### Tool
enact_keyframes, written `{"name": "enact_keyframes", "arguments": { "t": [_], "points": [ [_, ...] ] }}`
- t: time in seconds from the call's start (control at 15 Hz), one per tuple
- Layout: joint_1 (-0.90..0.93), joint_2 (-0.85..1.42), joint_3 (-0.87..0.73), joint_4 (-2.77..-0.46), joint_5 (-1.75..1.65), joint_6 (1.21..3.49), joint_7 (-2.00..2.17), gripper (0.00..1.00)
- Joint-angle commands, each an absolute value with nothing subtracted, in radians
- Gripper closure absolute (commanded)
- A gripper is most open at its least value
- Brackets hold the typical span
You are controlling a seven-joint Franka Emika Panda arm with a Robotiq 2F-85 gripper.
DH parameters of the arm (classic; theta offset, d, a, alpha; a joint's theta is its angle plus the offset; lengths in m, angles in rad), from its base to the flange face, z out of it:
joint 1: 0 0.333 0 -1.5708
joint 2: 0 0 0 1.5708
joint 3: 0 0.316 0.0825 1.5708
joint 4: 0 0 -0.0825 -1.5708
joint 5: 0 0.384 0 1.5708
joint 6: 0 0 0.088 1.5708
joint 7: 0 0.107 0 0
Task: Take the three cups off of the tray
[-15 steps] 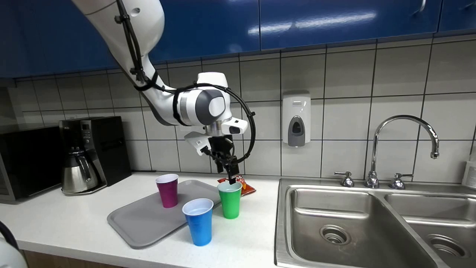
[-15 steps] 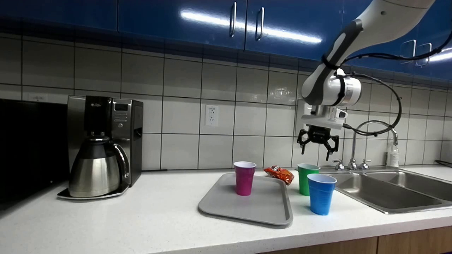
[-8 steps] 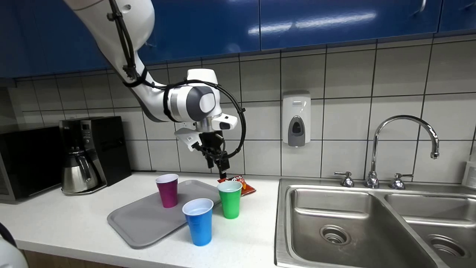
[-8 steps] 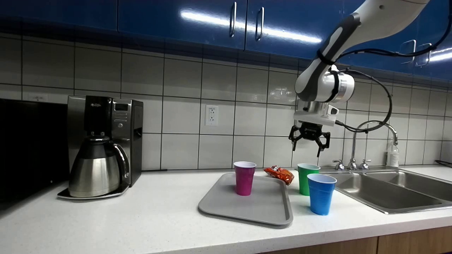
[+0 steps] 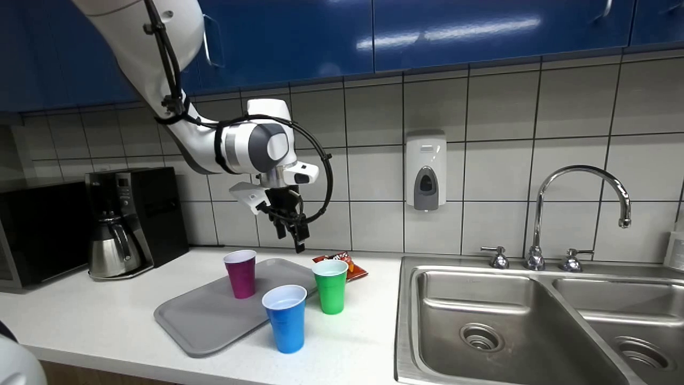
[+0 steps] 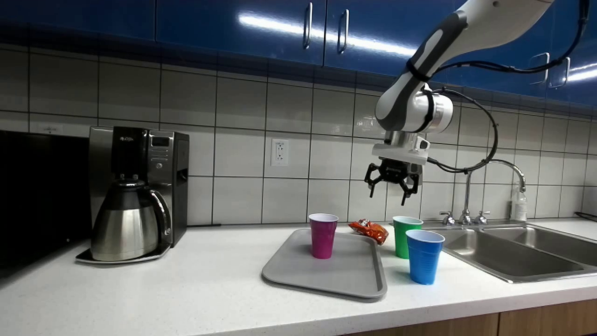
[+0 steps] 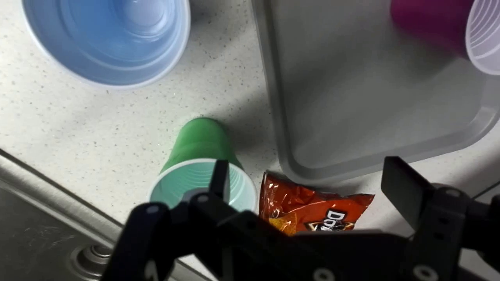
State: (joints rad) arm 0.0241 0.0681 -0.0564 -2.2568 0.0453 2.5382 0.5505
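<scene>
Gripper spread wide and empty, I hover above the counter, green cup and blue cup standing beside the tray, purple cup on it.

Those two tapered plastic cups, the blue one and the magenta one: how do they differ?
Colour sets the tapered blue plastic cup apart from the tapered magenta plastic cup. The blue one stands on the speckled white counter beside the flat grey rectangular tray; the magenta one stands on that tray. The blue one is also nearer the double steel sink than the magenta one. Both stand upright, with pale insides and the same tapered shape.
</scene>
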Motion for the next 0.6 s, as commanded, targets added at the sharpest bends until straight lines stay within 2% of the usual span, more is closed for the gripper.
{"name": "enact_keyframes", "arguments": {
  "t": [0.0, 0.53],
  "points": [
    [0.040, 0.058, -0.030, -2.234, 0.027, 2.509, 0.585, 0.00],
    [0.093, 0.082, 0.010, -2.204, -0.020, 2.502, 0.671, 0.00]
  ]
}}
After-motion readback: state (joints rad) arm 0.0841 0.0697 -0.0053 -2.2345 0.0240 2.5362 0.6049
